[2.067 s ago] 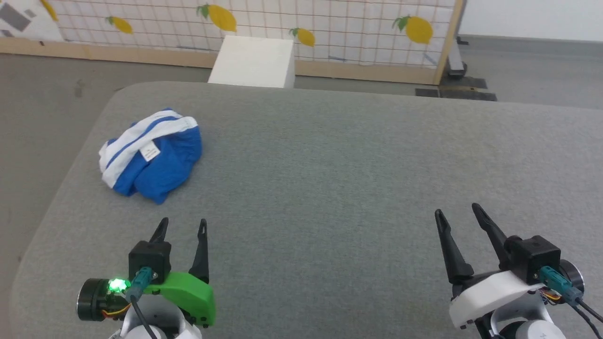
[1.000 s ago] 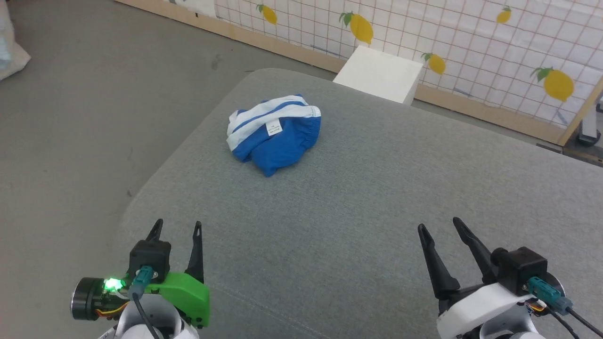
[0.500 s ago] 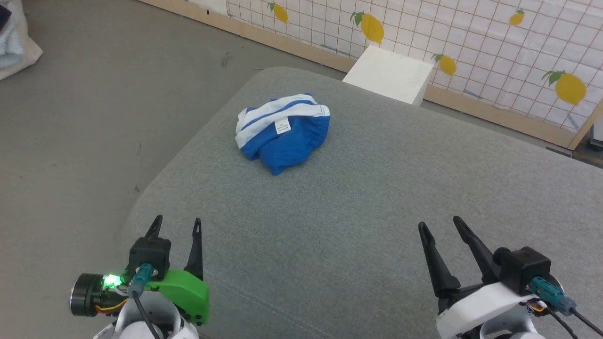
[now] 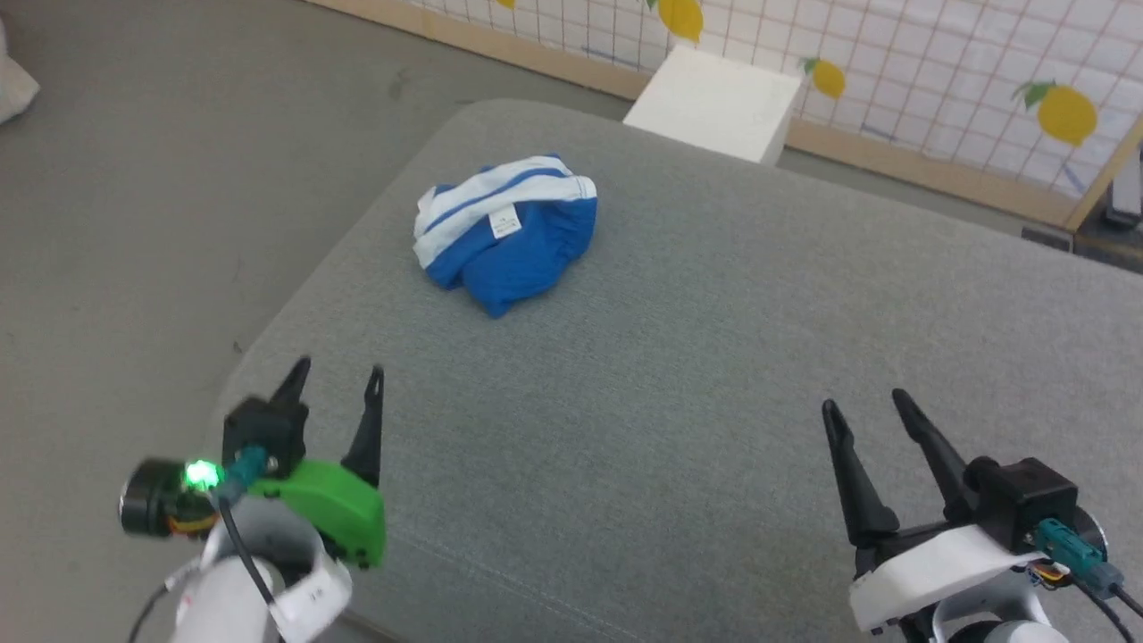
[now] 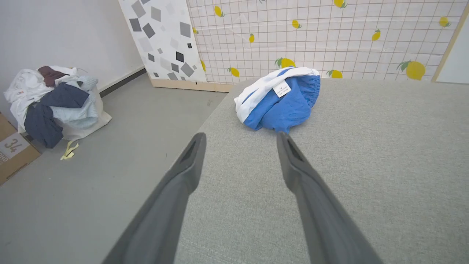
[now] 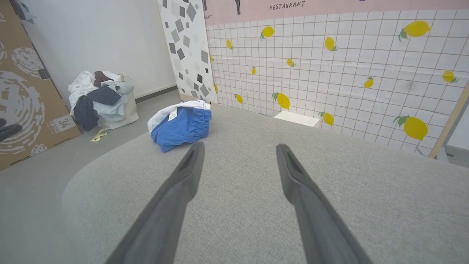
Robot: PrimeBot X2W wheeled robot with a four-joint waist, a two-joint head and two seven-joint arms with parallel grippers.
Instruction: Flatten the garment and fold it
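The garment (image 4: 504,234) is a crumpled heap of bright blue shorts with a white striped waistband and a small white label, lying near the far left corner of the grey padded table (image 4: 714,375). The left wrist view shows the garment (image 5: 282,102) just ahead of my fingers; in the right wrist view the garment (image 6: 181,124) sits further off to the left. My left gripper (image 4: 339,373) hovers open over the table's near left edge, well short of the heap. My right gripper (image 4: 866,402) stands open at the near right, with nothing between its fingers.
A white box (image 4: 714,103) stands on the floor behind the table, before a lemon-patterned panel (image 4: 938,62). Left of the table lie grey floor (image 4: 134,223), a bag heaped with clothes (image 5: 55,102) and a cardboard box (image 5: 13,154).
The head camera has shifted, so the whole picture sits a little differently. My left gripper has moved forward and up towards the garment. The garment lies as before.
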